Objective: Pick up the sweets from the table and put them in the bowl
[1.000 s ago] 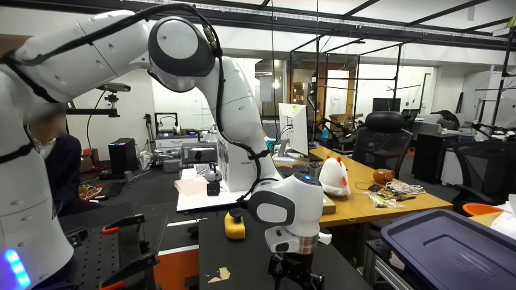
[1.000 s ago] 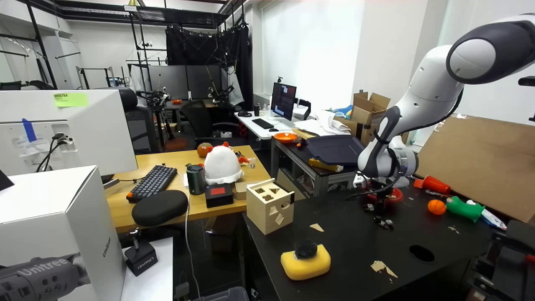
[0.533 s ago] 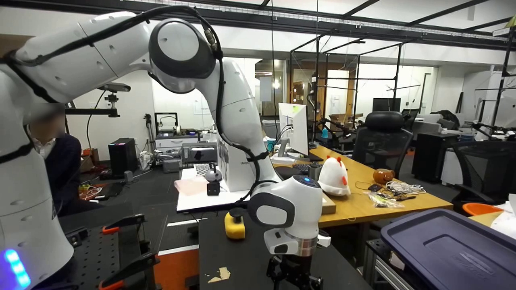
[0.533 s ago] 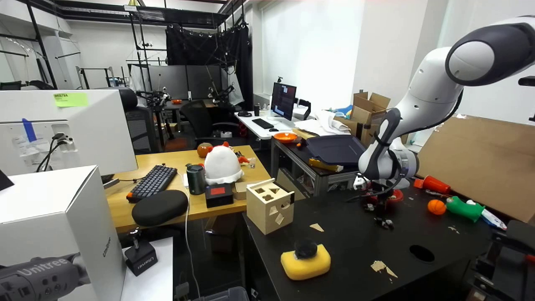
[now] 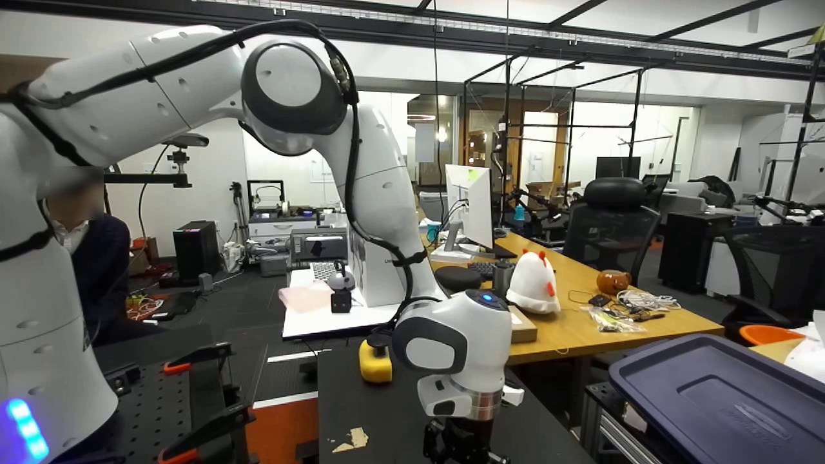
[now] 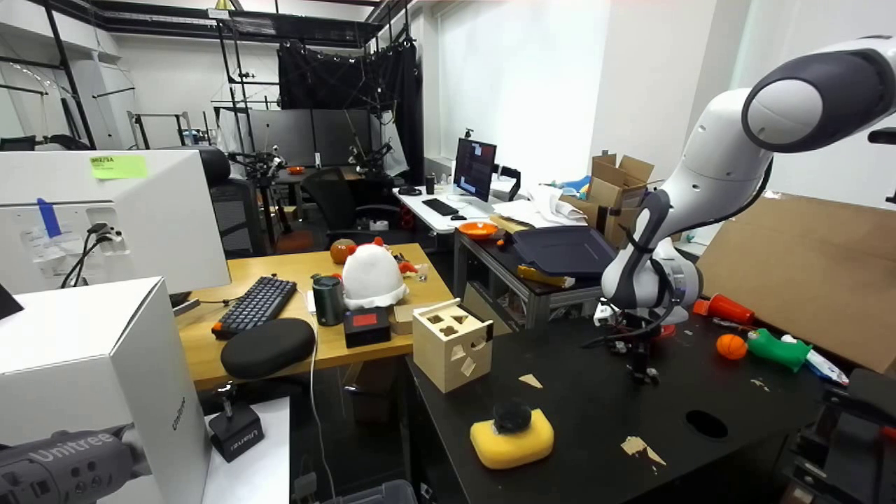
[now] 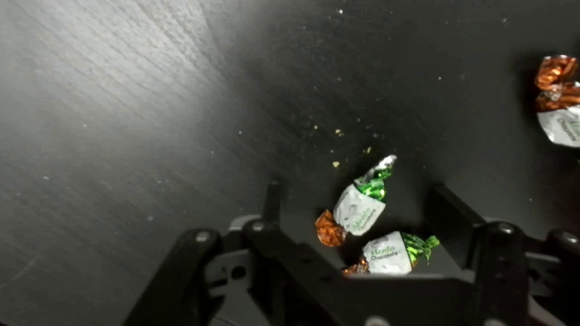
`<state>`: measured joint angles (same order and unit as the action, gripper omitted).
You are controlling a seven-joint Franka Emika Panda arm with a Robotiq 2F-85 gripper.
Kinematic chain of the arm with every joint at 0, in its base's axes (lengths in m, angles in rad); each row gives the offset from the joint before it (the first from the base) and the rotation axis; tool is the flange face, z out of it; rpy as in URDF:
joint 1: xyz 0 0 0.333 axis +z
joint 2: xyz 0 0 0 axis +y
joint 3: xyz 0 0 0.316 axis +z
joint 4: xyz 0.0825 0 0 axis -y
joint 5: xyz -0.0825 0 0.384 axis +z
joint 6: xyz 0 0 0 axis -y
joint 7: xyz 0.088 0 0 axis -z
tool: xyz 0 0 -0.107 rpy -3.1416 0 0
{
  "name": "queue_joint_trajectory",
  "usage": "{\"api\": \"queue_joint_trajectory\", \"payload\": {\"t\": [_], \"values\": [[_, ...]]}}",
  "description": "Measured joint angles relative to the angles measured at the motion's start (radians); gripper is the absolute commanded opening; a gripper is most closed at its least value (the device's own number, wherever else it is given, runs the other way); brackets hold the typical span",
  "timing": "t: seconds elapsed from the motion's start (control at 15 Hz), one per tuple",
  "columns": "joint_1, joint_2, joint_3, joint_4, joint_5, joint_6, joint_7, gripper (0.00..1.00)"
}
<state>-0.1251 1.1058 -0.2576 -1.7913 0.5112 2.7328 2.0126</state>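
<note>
Open tbl [image 6: 584, 406] btwn end effector [image 7: 355, 188] & yellow obj [image 6: 514, 444]; wood box [image 6: 448, 357] out of way nr edge.

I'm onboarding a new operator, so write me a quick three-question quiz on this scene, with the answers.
1. Multiple choice: how many sweets does the wrist view show on the table? A) two, B) three, C) five.
2. True or false: the gripper is open.
3. Fill the gap: in an exterior view, the ball beside the green object is ____.

Key: 1. B; 2. true; 3. orange.
</note>
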Motion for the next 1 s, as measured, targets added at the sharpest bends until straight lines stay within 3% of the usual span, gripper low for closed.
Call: {"api": "queue_joint_trajectory", "payload": {"t": [0.47, 1.0], "values": [[-0.006, -0.006, 0.000, 0.011, 0.000, 0.005, 0.000, 0.02], [0.021, -0.063, 0.000, -0.015, -0.005, 0.070, -0.002, 0.06]]}}
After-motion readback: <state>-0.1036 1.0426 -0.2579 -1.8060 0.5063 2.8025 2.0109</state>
